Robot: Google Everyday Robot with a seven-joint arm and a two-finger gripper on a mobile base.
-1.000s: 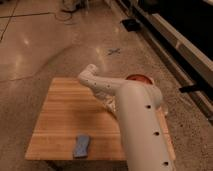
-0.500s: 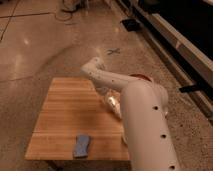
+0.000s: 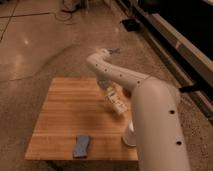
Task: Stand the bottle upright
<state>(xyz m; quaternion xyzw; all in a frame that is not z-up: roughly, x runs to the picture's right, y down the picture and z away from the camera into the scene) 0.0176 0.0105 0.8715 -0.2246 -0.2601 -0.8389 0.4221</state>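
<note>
My gripper hangs from the arm's bent wrist over the right-middle of the wooden table. The bottle is pale with a white label. It slants down and to the right from the gripper, tilted rather than upright, and the gripper looks shut on its upper end. The bottle's lower end is near the tabletop; whether it touches I cannot tell. My large white forearm covers the table's right edge.
A blue sponge lies near the table's front edge. A white paper cup stands at the front right, partly behind my arm. Speckled floor surrounds the table, and a dark wall base runs along the right.
The wrist and gripper have moved up. The bottle, already in view a second ago, still shows below the gripper.
</note>
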